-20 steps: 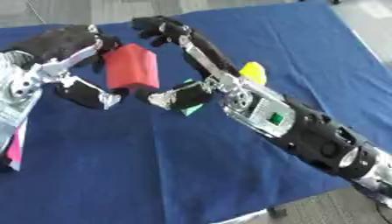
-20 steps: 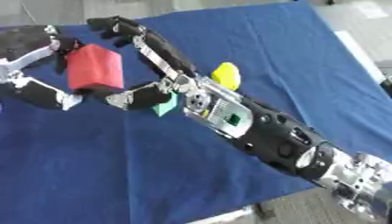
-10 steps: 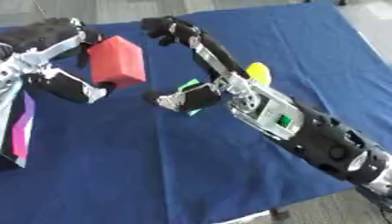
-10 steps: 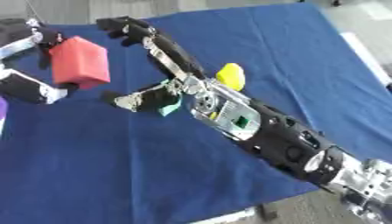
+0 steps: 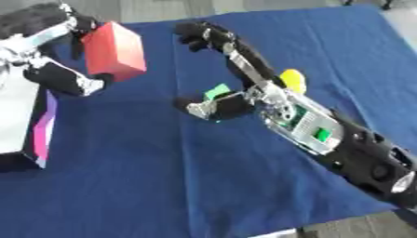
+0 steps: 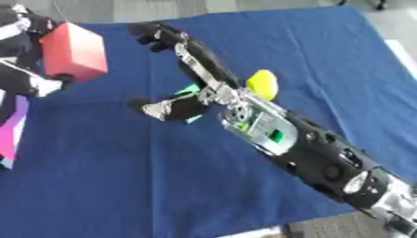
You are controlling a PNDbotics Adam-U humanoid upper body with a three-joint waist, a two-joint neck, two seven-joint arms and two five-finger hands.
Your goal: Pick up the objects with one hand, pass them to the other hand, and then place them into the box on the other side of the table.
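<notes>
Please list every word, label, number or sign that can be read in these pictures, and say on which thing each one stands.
None can be read.
Red block in the left hand: plain faces, no print.
Right arm's forearm panel: green marks, too blurred to read.
Box at left: a pink and purple side, no legible text.

Left robot hand (image 5: 57,56) clasped (right (image 5: 224,69) spread).

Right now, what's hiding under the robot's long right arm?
A yellow thing peeks out beside the right hand, and a green thing shows between thumb and fingers, both on the blue cloth. The arm covers their remaining parts.
</notes>
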